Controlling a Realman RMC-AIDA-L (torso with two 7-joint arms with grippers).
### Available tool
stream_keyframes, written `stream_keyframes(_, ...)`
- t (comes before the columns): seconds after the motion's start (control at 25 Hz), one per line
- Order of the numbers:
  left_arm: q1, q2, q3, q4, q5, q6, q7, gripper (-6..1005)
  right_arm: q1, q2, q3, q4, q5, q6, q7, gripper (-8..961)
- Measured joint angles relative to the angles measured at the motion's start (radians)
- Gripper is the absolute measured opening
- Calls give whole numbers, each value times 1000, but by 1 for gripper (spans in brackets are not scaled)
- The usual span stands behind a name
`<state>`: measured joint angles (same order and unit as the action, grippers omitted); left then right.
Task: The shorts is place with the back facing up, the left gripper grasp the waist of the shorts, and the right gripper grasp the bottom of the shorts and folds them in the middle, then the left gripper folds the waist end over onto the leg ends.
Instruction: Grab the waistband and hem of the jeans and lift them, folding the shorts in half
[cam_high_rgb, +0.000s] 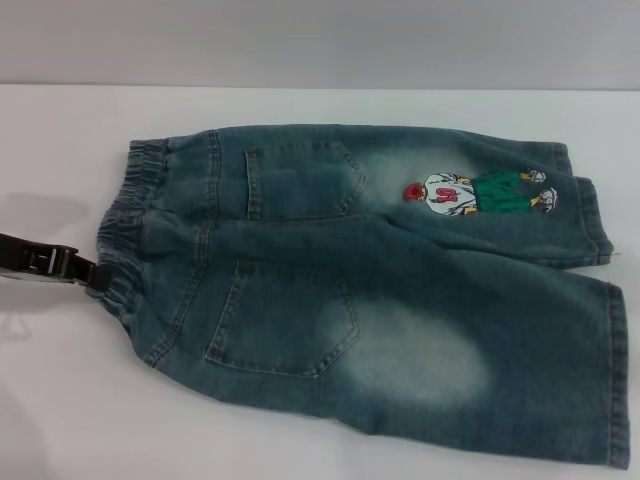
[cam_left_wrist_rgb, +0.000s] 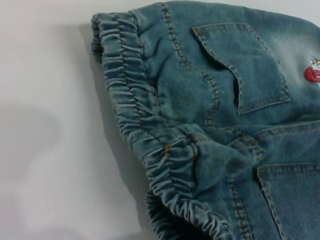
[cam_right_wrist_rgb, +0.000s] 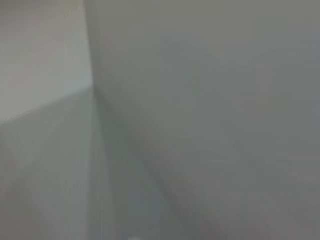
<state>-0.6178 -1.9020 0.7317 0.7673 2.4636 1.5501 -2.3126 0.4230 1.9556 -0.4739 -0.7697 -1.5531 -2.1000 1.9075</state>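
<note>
The shorts (cam_high_rgb: 400, 290) lie flat on the white table (cam_high_rgb: 60, 400), back up, with both patch pockets showing. The ruffled elastic waist (cam_high_rgb: 128, 225) is at the left. The bottom of the shorts, its leg ends (cam_high_rgb: 618, 375), points right, and the far leg carries a cartoon patch (cam_high_rgb: 475, 192). My left gripper (cam_high_rgb: 95, 272) reaches in low from the left edge and meets the waist near its nearer end. The left wrist view shows the waist (cam_left_wrist_rgb: 135, 115) close up, with a pocket (cam_left_wrist_rgb: 245, 65) beyond it. My right gripper is out of view.
Bare white table lies to the left of and in front of the shorts. A pale wall (cam_high_rgb: 320, 40) rises behind the table's far edge. The right wrist view shows only plain grey surfaces.
</note>
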Motion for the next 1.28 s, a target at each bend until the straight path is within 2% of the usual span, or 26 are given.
stream_keyframes(0.16,-5,0,3,0,2,1,0,41,23,-15,1,-44,-178,-71,3,516)
stream_keyframes(0.36,-11,0,9,0,4,1,1,41,40,-24,-3,-95,-398,-80,-23,517)
stream_keyframes(0.8,-12,-5,9,0,5,1,-5,42,43,-34,-11,-107,-639,-86,-103,516)
stream_keyframes(1.28,-16,-13,11,0,5,1,-7,42,50,-41,-1,-109,-833,-80,-153,517)
